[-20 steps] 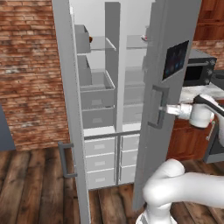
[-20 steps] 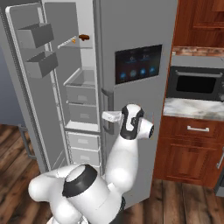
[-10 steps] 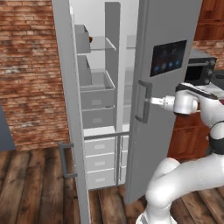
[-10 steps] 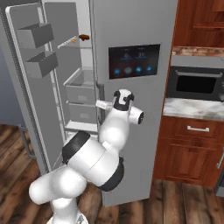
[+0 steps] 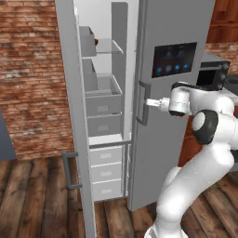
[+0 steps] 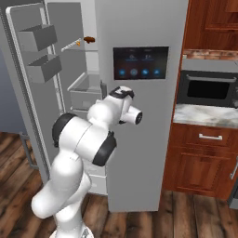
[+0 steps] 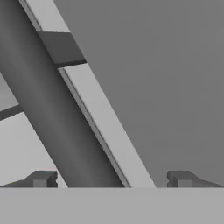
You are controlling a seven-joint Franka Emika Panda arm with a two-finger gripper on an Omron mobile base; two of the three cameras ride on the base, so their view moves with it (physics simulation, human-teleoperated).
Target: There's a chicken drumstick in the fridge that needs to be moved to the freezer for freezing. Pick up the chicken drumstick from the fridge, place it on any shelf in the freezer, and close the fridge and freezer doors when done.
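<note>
Your gripper [image 7: 109, 179] meets the fridge door [image 5: 176, 121]
Fingers spread wide, empty, straddling the door's bar handle [image 5: 141, 103]; the drumstick [image 6: 89, 39] sits on the freezer shelf [image 6: 74, 43], far left.

- We see a glossy white arm [image 5: 204, 162] of rounded, bulbous segments.
- We note dark grey bands at its joints.
- We spot two small dark fingertips [image 7: 41, 178].

Plain grey covers the fridge and freezer doors [image 5: 174, 116], the wider one carrying a dark screen [image 6: 141, 62] with blue icons, beside a red-brown brick wall [image 5: 32, 79], reddish wood cabinets [image 6: 200, 162], dark plank floor [image 5: 32, 204] and white arm [image 5: 200, 158].
</note>
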